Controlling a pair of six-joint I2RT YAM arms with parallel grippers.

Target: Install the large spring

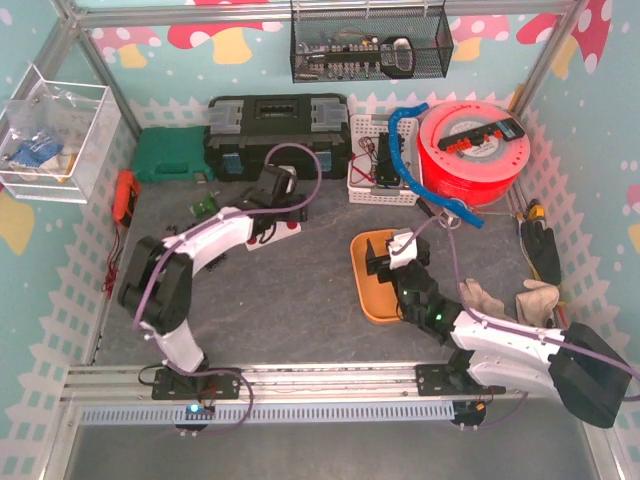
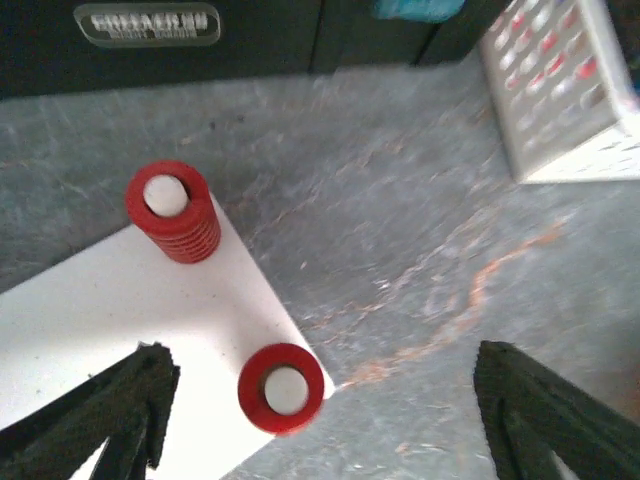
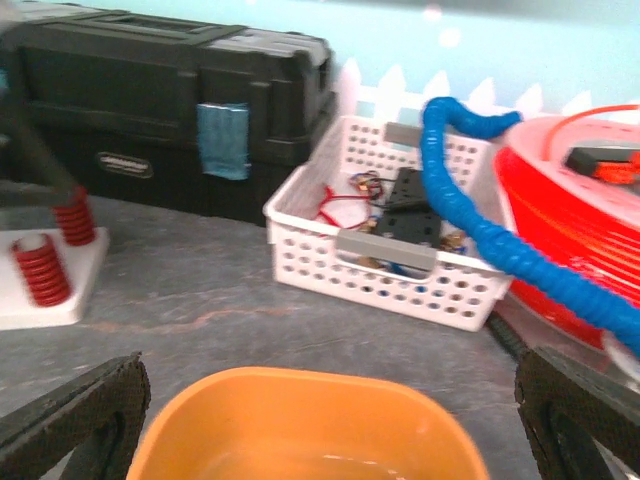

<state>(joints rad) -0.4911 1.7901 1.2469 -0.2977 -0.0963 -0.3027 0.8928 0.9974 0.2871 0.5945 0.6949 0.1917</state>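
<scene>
Above the white base [image 2: 120, 300]: left gripper [image 2: 320, 352] released over seated red spring [image 2: 281, 388].
Right gripper [image 3: 330, 365]: open, empty.
Retreat: rise straight, clear of coils.

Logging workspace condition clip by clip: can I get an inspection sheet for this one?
Surface: grey mottled mat.
Job's things: far red coil spring and near red coil spring, each on a white peg of the white base plate.
Clutter: orange plastic tray, white slotted basket, black toolbox, red filament spool, blue corrugated hose.
Grippers: left gripper open above the plate's corner, right gripper open over the tray; both empty.
Cables: purple cables looping along both arms.
Surroundings: mushroom-print walls, hanging black wire basket.
</scene>
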